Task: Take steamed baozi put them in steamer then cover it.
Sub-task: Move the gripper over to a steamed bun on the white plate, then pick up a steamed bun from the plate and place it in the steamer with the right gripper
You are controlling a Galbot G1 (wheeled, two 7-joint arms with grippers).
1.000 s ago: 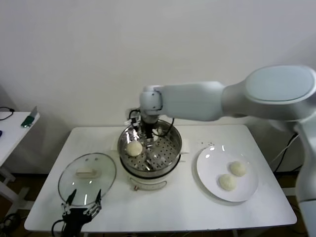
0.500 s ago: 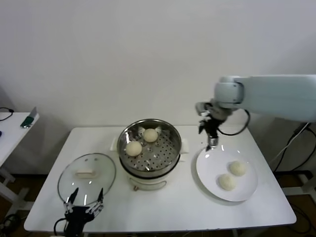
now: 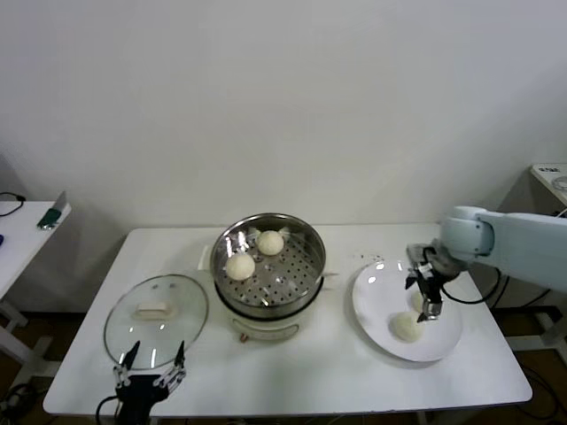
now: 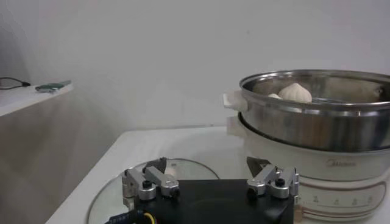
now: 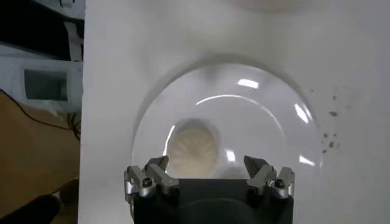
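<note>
Two steamed baozi lie in the steel steamer at the table's middle. The steamer also shows in the left wrist view with a baozi inside. Two more baozi lie on the white plate: one shows whole, the other is mostly hidden behind my right gripper. That gripper is open and empty just above the plate; in its wrist view one baozi lies between the open jaws. The glass cover lies flat at the left. My left gripper is open at the cover's near edge.
The white table's front edge runs just beyond the left gripper. A small side table with a green object stands at far left. The plate fills the right wrist view, near the table's right edge.
My right arm left the steamer, where a second baozi now lies, swung right and came down over the plate. The left arm has not moved.
</note>
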